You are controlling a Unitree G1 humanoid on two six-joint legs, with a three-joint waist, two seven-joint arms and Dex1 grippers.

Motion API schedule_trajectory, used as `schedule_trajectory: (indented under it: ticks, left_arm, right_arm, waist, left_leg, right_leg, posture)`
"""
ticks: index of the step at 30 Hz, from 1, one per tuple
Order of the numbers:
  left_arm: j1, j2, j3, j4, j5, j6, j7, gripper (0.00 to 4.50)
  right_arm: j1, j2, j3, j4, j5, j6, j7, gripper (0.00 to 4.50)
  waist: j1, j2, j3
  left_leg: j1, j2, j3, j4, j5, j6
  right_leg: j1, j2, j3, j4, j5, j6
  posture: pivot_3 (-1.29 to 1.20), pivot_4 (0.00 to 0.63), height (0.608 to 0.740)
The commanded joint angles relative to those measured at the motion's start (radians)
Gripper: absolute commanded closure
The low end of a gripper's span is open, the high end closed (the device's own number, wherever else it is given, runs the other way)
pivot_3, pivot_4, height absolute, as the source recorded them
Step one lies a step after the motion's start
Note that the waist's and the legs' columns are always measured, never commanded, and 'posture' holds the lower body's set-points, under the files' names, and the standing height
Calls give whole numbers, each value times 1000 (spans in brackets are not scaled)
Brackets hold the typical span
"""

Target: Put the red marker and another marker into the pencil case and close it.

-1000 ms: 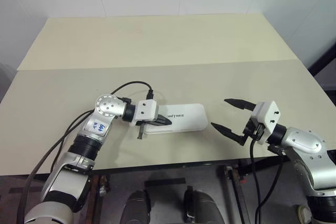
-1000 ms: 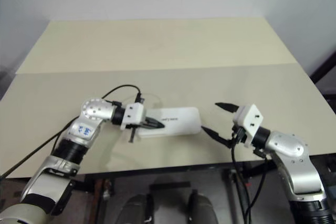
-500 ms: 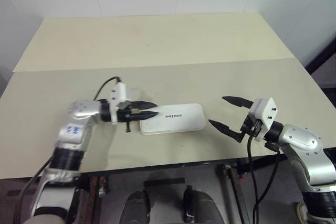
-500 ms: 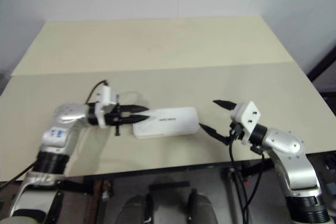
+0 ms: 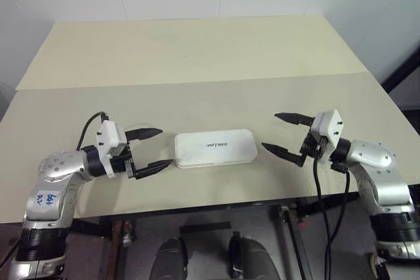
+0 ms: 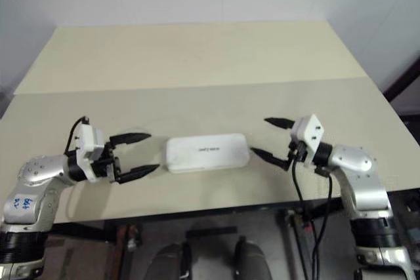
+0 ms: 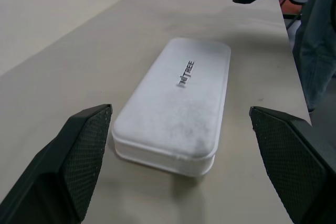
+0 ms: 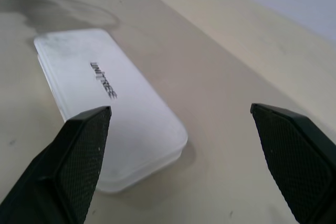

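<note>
White pencil case [image 5: 215, 148] closed, lid down, flat on the table [image 5: 197, 57], lying between the two sets of fingers, touching neither, left gripper [image 5: 151, 149] fingers spread wide and empty, right gripper [image 5: 283, 135] fingers likewise wide, markers apparently inside.

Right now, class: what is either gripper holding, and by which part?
Nothing. The left gripper and right gripper are open, flanking the closed pencil case without touching it.
</note>
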Motion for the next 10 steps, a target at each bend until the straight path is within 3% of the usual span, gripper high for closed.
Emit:
schedule_trajectory:
  ticks: [1,10]
  left_arm:
    - [33,24,41,-77,-20,2,32,20]
    - [100,36,68,-158,-33,8,81,20]
  right_arm:
    - [-41,0,21,66,-8,-55,70,0]
    - [-111,15,40,160,-21,-101,132,0]
  waist:
    - [-1,0,0]
    - [0,0,0]
  left_leg:
    - [0,0,0,0,0,0]
    - [0,0,1,-1,0,-1]
  right_leg:
    - [0,0,0,0,0,0]
    - [-1,0,0,0,0,-1]
  posture:
    - [0,150,740]
    - [0,150,740]
